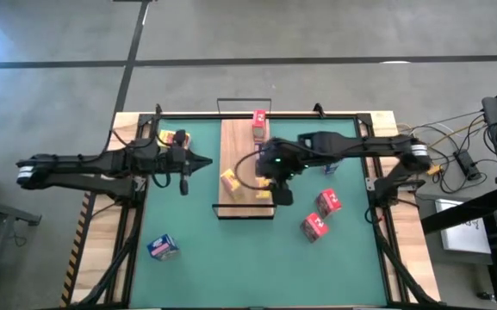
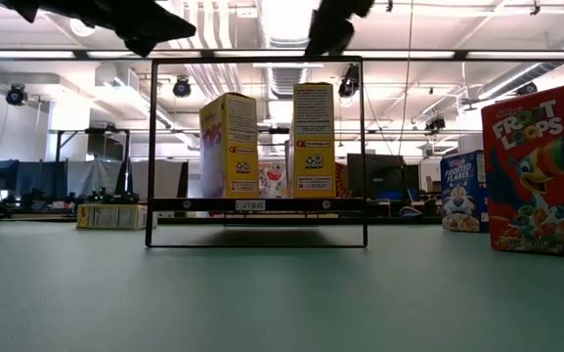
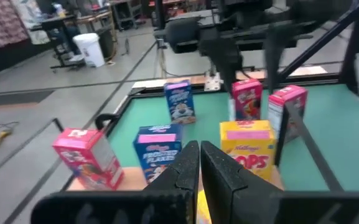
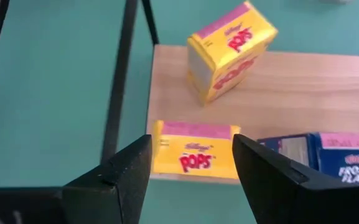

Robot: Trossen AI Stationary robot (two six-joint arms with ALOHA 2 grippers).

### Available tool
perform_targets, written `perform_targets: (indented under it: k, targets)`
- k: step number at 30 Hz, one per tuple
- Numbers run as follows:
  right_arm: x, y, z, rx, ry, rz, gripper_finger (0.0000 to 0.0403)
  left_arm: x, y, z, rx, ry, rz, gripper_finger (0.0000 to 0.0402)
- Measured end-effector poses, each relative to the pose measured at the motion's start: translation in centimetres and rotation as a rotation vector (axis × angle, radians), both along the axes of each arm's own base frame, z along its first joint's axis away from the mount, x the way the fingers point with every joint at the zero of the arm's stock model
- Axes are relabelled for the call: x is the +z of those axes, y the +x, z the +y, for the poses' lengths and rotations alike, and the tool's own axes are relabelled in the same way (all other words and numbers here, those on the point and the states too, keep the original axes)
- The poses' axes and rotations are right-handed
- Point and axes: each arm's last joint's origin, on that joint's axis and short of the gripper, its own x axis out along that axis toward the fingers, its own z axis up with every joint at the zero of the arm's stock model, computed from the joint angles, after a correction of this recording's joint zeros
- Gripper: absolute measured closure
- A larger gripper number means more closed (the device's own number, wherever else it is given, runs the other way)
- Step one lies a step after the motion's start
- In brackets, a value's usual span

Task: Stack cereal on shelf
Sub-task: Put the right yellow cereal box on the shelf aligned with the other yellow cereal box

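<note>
Shelf: the long light-wood board with thin black wire frame (image 1: 235, 164) lies in the middle of the green mat (image 1: 231, 258) on the bench.
Right gripper (image 4: 191, 163): it hangs over the near end of the board; its jaws are partly open and hold nothing, with one yellow Pops cereal box (image 4: 196, 149) showing between them from above, at the edge of the board.
Second yellow box (image 4: 230, 50): it stands on the board too, a little apart from the first and turned at an angle.
Blue Frosted Flakes box (image 4: 347, 158): on the board, just beside the first yellow box.
Red box at the far end (image 1: 259, 123): it stands on the board.
Two red boxes (image 1: 322, 214): on the mat, to the right of the board.
Blue box alone (image 1: 163, 248): on the mat, near the front left corner.
Left gripper (image 1: 203, 162): it waits over the mat, left of the board, with jaws closed and empty.
</note>
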Motion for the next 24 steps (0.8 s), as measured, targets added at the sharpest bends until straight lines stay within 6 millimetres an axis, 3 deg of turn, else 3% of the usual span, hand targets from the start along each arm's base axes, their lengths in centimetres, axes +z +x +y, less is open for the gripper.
perform_targets:
  k: [8,12,24]
  targets:
    - [-4.7,-3.5,0.0,-0.059,-0.001,-0.236,0.0193,-1.4,1.8,0.1,-0.014,-0.048,0.073,0.0401]
    - [-6.4,-4.5,0.0,-0.046,-0.017,-0.35,0.0193,-0.9,2.5,0.0,-0.04,-0.092,0.078,0.0401]
    - [-8.2,-6.8,0.1,0.004,-0.055,-0.427,0.0193,1.4,4.6,0.1,-0.07,-0.125,0.298,0.0401]
